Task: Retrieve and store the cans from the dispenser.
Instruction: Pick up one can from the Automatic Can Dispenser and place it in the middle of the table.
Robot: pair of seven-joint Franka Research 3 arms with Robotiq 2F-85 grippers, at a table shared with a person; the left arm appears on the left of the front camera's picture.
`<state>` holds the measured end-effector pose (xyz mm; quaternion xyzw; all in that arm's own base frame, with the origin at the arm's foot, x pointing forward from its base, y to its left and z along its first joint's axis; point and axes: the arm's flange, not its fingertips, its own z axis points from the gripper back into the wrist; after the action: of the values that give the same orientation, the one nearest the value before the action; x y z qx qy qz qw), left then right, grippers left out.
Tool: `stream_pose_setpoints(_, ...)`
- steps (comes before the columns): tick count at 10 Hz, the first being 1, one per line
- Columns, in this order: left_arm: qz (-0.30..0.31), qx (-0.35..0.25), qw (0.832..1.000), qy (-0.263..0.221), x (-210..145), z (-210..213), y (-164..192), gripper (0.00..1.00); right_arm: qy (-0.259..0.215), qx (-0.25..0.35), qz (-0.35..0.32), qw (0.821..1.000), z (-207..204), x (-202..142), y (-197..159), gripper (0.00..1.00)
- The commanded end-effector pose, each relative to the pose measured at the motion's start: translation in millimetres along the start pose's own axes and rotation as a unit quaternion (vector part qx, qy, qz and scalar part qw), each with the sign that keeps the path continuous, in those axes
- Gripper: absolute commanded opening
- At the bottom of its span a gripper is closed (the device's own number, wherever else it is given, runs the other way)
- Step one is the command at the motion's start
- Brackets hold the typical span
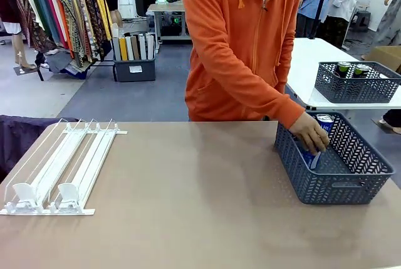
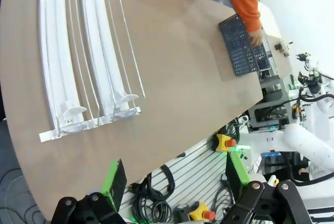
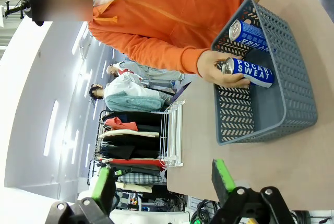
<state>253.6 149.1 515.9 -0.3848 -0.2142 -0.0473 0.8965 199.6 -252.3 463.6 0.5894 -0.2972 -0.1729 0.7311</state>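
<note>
Holding two blue cans (image 3: 251,72) inside the grey basket (image 1: 351,184) at far right, one gripped by the person's hand (image 3: 215,68). Lying bare at far left: white dispenser (image 1: 59,168). Revealing "POCARI SWEAT" lettering from the right wrist. Hanging released: left gripper (image 2: 175,182), right gripper (image 3: 162,182).
</note>
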Motion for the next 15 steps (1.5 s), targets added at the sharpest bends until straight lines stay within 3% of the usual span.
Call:
stream_pose_setpoints(1,-0.004,-0.009,1.0,-0.004,-1.4,-1.5,-0.8,1.0,-0.007,0.013,0.014,1.0,-0.8,3.2,2.6,1.0)
stream_pose_setpoints(15,-0.004,-0.009,1.0,-0.004,-1.4,-1.5,-0.8,1.0,-0.007,0.013,0.014,1.0,-0.8,3.2,2.6,1.0)
